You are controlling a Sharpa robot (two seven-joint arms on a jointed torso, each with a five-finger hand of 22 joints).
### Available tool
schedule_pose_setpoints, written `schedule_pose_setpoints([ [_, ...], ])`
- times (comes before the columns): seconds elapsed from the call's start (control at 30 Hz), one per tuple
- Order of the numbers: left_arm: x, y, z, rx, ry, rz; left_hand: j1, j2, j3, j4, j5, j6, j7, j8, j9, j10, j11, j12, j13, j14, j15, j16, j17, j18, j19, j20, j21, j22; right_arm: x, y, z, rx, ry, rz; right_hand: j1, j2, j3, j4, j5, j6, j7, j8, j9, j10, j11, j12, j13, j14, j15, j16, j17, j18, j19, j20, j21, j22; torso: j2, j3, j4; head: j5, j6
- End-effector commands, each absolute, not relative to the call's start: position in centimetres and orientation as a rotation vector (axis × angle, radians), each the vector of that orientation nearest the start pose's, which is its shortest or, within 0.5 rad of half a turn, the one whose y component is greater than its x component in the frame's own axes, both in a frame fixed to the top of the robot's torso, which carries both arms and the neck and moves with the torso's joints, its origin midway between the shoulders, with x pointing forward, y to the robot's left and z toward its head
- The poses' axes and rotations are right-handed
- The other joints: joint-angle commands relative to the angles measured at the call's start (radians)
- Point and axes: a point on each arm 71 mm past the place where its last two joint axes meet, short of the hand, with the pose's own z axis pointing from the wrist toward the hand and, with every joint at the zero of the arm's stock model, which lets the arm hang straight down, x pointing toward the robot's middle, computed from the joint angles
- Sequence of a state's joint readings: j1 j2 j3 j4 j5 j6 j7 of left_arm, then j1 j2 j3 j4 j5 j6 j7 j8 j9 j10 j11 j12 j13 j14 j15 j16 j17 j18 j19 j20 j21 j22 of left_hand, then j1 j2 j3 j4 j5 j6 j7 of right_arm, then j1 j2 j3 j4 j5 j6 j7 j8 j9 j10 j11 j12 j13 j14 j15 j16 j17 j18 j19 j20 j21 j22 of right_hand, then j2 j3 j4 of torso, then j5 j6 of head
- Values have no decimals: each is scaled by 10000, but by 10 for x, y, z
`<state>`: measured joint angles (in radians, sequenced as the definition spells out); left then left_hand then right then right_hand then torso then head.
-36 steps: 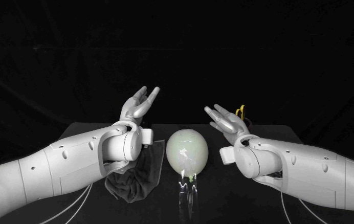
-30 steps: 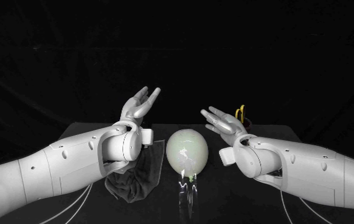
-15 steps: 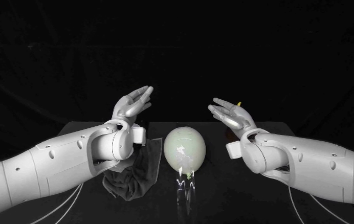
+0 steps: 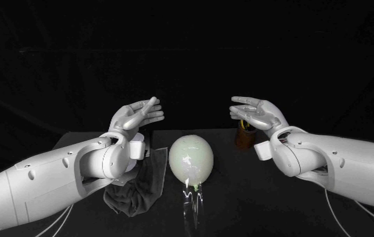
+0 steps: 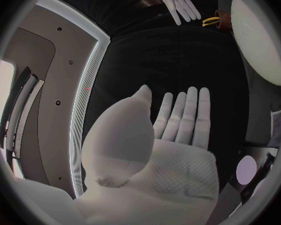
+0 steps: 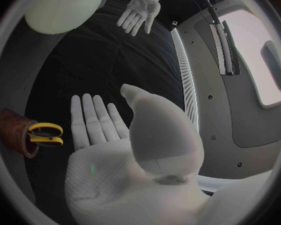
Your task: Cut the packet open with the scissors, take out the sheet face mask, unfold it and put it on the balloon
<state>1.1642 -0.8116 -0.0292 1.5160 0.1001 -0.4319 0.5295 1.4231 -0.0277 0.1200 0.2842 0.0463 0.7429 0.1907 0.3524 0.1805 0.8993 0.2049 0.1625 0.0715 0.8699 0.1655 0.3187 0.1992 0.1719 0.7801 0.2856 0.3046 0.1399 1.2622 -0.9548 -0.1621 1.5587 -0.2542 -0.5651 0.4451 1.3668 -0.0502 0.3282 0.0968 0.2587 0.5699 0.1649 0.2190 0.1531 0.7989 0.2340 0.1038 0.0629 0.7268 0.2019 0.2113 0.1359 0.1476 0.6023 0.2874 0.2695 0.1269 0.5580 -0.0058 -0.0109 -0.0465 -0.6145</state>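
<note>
Balloon (image 4: 192, 158) flanked by empty hands
Left hand (image 4: 137, 115) and right hand (image 4: 257, 112) are held open-palmed, clear of it.

text: none legible | labels: none | numbers: none

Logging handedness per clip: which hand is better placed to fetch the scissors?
Right, most likely. The right hand hovers open near the brown holder with the yellow-handled scissors; the left hand, also open, is across the balloon from them.
</note>
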Motion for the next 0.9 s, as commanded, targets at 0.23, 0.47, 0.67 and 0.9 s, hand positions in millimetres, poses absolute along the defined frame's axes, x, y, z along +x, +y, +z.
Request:
schedule_pose_setpoints([
  [0.23,480,196,-180,-11720,12839,-16919,473,-129,-179,-19,38,466,427,15,-8,630,-163,-142,-68,-5,-74,-311,-26,23,-145,37,-289,-246,493,-311,-153,6131,14174,10362,452,-784,1214,-1028,-1040,2787,663,548,247,2910,-749,38,-11,4080,-1094,1223,594,338,3113,-904,2035,875,55,1,-21,-933,134],
  [0.47,476,192,-178,-11651,12958,-17253,533,-117,-195,-9,38,526,446,-3,-19,707,-164,-198,-69,59,-84,-345,-27,60,-65,27,-282,-265,509,-358,-141,4861,14131,8438,368,-1004,1161,-1319,-977,3123,523,336,121,3229,-935,-365,-3,5623,-1482,1947,1202,339,3740,-1314,3495,1758,53,32,-14,-1333,39],
  [0.67,473,189,-177,-11613,13017,-17438,561,-105,-220,6,38,542,473,-44,-39,730,-146,-272,-74,68,-73,-402,-35,94,62,19,-248,-271,520,-381,-134,4194,14070,7355,232,-1094,1106,-1483,-876,3296,444,56,-27,3273,-1044,-423,-7,6729,-1710,3714,2409,327,4140,-1571,5071,2780,85,47,-24,-1410,-16],
  [0.9,470,190,-176,-11606,13017,-17465,569,-102,-229,8,38,544,479,-58,-45,735,-140,-296,-74,70,-69,-420,-37,102,100,15,-238,-274,534,-392,-131,3737,14239,6511,-64,-1213,1474,-1485,-902,3342,429,-252,-162,3044,-993,-404,3,7250,-1648,7694,5648,27,5253,-1521,7632,5606,155,70,-31,-1453,-9],
])
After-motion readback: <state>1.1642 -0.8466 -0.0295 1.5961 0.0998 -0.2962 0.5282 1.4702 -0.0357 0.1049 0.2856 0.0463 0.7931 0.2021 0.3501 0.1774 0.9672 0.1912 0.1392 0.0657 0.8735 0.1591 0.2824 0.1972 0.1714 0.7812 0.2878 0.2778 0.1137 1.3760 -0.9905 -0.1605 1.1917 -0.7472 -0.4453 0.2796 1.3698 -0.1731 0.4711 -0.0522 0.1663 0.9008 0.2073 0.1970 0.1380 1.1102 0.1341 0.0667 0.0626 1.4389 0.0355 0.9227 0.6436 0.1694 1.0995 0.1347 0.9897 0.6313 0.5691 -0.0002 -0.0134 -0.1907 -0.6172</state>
